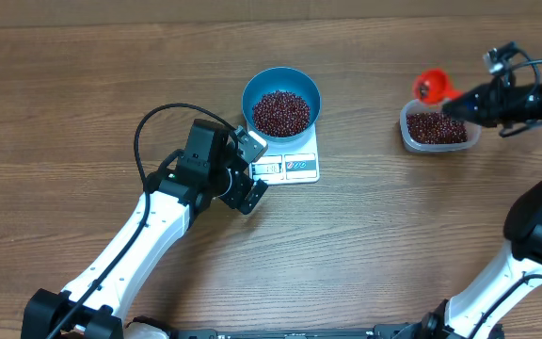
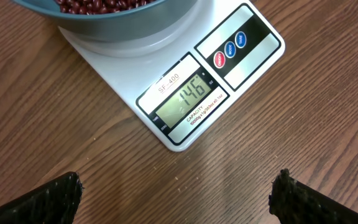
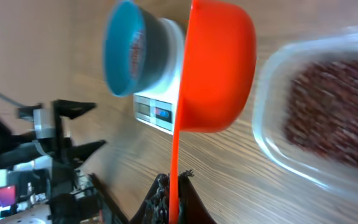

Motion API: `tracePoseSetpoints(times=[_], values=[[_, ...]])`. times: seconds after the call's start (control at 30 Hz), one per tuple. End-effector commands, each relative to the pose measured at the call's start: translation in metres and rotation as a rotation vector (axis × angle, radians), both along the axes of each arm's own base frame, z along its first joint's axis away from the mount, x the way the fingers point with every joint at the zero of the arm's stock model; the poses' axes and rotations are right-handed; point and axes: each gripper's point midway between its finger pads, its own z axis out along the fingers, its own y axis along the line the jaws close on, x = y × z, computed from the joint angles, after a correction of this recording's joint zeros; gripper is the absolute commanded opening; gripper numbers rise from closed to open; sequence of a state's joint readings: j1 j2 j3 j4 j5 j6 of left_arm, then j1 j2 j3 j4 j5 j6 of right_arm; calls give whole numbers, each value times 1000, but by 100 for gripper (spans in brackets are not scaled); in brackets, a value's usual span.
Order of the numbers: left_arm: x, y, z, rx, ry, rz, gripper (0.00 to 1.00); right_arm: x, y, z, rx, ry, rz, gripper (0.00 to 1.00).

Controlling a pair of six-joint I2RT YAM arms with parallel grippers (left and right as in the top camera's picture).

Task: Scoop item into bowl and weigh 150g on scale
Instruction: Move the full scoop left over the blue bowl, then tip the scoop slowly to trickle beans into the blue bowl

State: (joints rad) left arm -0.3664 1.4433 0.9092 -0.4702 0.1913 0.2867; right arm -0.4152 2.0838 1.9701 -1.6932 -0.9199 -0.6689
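**Overhead and wrist views: bowl on scale, display at 146**

At left, the left gripper hovers beside the display end of the scale, jaws spread wide and holding nothing. The blue bowl sits on the far part of the white scale with a heap of red-brown beans inside. The left wrist view shows the display reading 146. Well to the right, the right gripper is clamped on the handle of an orange scoop, whose cup is in the air well above the back rim of a clear tub holding more beans. Everything stands on a wooden table.
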Motion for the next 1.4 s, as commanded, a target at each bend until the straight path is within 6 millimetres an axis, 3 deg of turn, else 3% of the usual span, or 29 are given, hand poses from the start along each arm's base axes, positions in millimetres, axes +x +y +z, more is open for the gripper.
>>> tracePoseSetpoints(times=[0.0,0.23,0.63,0.97,1.37], values=[[-2,-1,-4,-8,15,-1,100,9,47,35,74,-124,80,4],[-2,-1,-4,-8,15,-1,100,31,116,24,2,-83,139,4],[-2,-1,-4,-8,15,-1,99,38,188,-4,-250,-68,179,4],[-2,-1,-4,-8,15,-1,99,42,218,-3,-554,-166,160,4],[-2,-1,-4,-8,15,-1,100,32,244,-7,-870,-298,184,4]])
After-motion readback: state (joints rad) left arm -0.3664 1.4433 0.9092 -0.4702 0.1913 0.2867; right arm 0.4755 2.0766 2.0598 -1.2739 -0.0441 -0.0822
